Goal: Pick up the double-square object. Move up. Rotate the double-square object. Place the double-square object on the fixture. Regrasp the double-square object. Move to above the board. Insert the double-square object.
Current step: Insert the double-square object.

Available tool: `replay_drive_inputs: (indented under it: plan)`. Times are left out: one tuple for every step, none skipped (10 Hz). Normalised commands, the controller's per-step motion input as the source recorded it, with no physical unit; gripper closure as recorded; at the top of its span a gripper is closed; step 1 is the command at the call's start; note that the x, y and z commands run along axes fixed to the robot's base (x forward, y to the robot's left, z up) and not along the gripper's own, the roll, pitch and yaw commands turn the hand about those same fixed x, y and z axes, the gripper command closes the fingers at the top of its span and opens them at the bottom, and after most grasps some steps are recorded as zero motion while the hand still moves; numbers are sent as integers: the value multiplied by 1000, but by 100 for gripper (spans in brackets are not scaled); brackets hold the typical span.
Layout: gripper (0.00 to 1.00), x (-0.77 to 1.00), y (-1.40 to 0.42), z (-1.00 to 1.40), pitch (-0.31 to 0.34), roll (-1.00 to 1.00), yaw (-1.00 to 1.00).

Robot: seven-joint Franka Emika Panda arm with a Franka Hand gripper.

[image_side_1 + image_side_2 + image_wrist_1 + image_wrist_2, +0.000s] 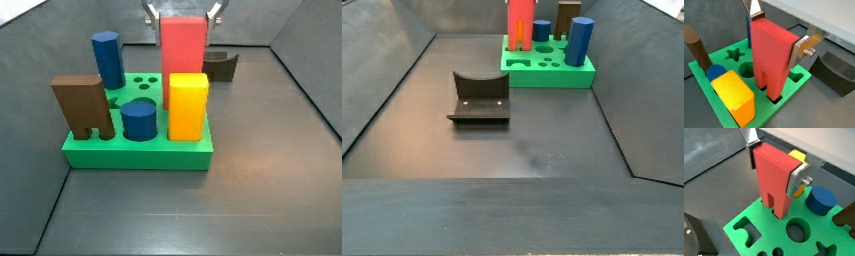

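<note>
The jaws (776, 166) grip the upright red block (775, 183) at its top, its long axis vertical, legs entering the board (764, 228) slot at 6 o'clock

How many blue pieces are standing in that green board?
2. A tall blue prism stands at a back corner of the board; a short blue cylinder stands between the brown block and yellow block.
</note>
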Motion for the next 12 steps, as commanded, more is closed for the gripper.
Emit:
replay_drive_inputs:
  plan:
    - [100, 257, -54, -166, 51, 111, 0]
    - [100, 226, -11, -169, 60, 139, 0]
    - [100, 200, 0, -177, 60, 151, 0]
    - [100, 186, 0, -169, 57, 123, 0]
    - [100, 140, 0, -209, 41, 130, 0]
    - [100, 46, 0, -269, 19, 97, 0]
    - [100, 0, 0, -360, 0, 17, -57]
    - [100, 0, 0, -420, 0, 0, -131]
    - [100, 0, 6, -440, -24, 0, -80]
    - [100, 0, 0, -429, -21, 37, 0]
    - [100, 0, 0, -434, -49, 17, 0]
    - [100, 0, 3, -417, -26, 27, 0]
